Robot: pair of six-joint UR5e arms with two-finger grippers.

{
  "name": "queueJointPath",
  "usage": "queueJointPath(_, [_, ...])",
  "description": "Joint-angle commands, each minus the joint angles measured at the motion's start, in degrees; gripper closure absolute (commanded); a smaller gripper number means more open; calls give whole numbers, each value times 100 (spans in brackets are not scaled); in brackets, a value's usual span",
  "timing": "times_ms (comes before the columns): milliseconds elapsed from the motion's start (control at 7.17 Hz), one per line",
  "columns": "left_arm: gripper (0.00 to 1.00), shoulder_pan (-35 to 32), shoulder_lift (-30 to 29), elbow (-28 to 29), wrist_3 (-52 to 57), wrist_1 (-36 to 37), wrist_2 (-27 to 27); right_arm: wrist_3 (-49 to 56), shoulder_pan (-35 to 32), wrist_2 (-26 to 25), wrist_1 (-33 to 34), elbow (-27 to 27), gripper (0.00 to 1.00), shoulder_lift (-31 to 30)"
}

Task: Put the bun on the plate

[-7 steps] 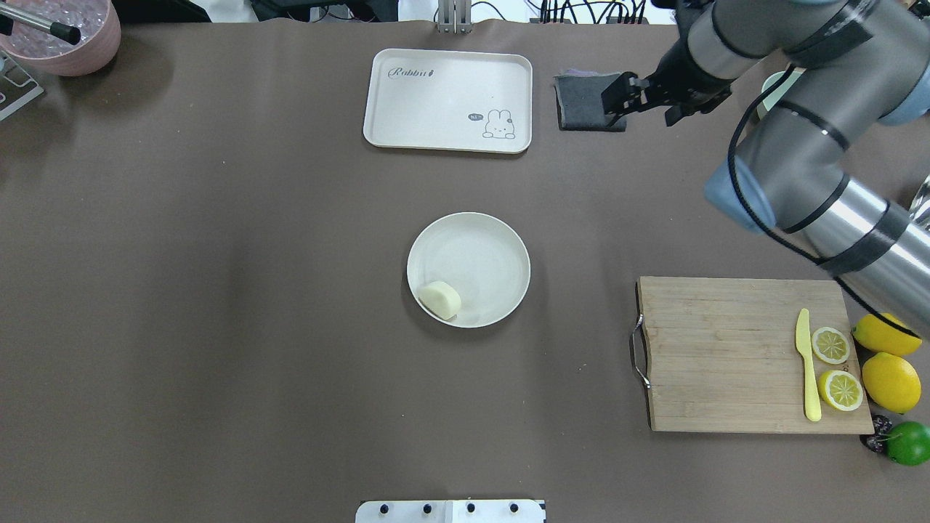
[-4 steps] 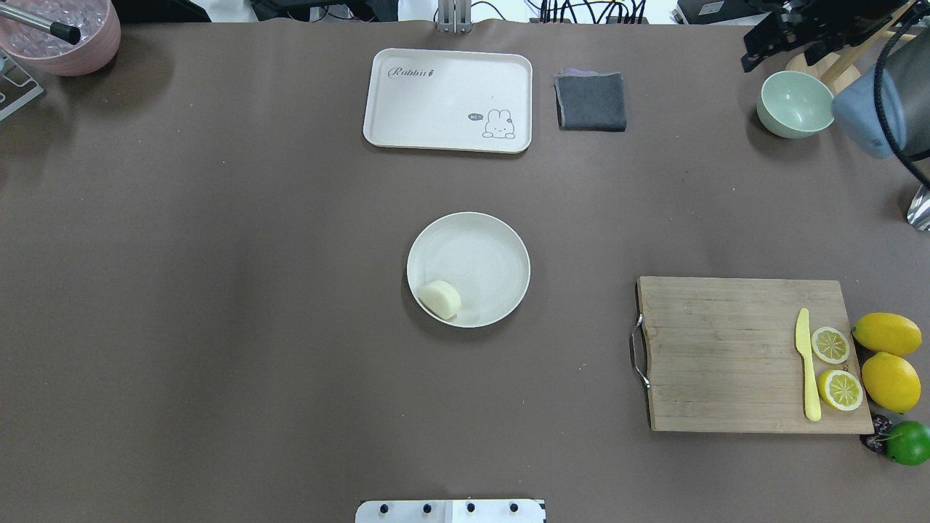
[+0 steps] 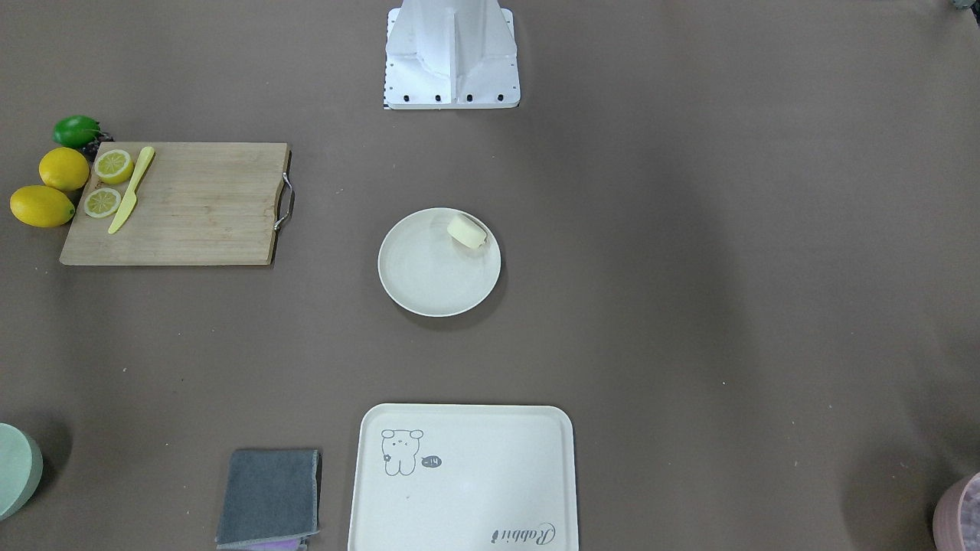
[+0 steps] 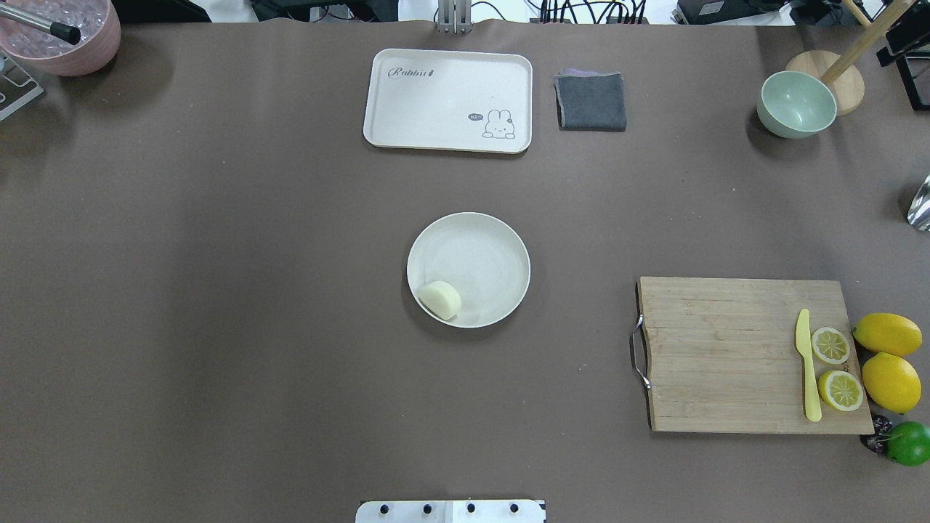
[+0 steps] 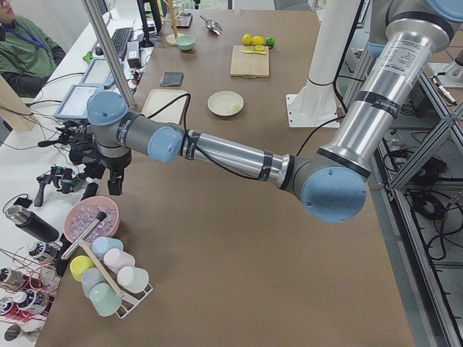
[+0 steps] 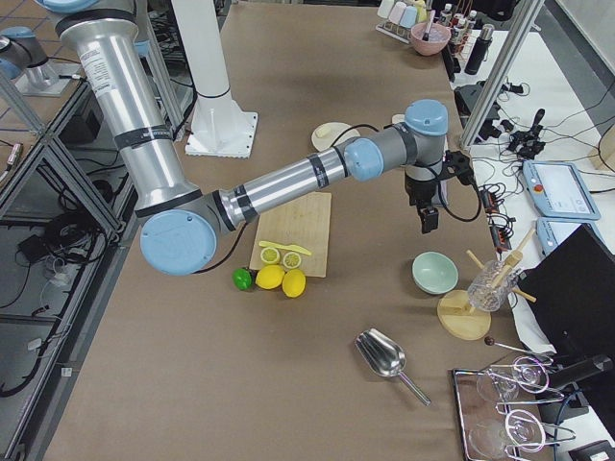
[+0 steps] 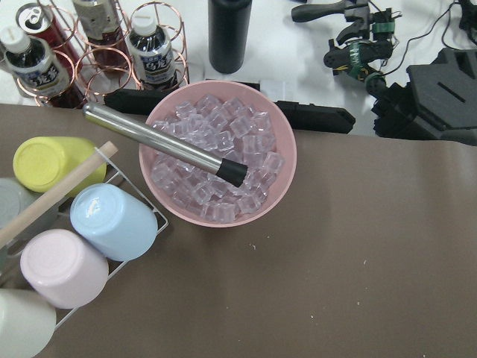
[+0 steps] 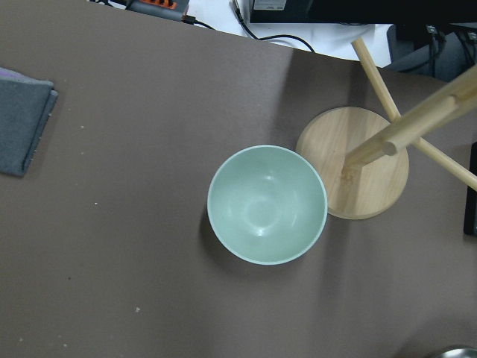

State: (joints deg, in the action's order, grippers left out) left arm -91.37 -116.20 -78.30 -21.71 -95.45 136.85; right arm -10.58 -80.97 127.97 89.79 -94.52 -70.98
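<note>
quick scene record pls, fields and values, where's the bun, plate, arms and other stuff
bun: lies inside the plate, against its rim on the side near the robot, toward its left
plate: mid-table, upright
task state: bun on plate, looks done
left arm: reaches to the table's left end, far from the plate
right arm: reaches to the right end, near the green bowl
tray: beyond the plate, grey cloth beside it
cutting board: robot's right, carries a yellow knife and two lemon halves
</note>
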Motion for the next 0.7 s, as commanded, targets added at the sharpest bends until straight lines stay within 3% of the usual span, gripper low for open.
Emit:
queueJointPath(0, [2,-4,27,95,-26,351,-9,309,-217,0,-5,30,0,-231])
queueJointPath(558, [2,-4,27,69,-255,361,-9,276,-323,61,13,144,0,-311])
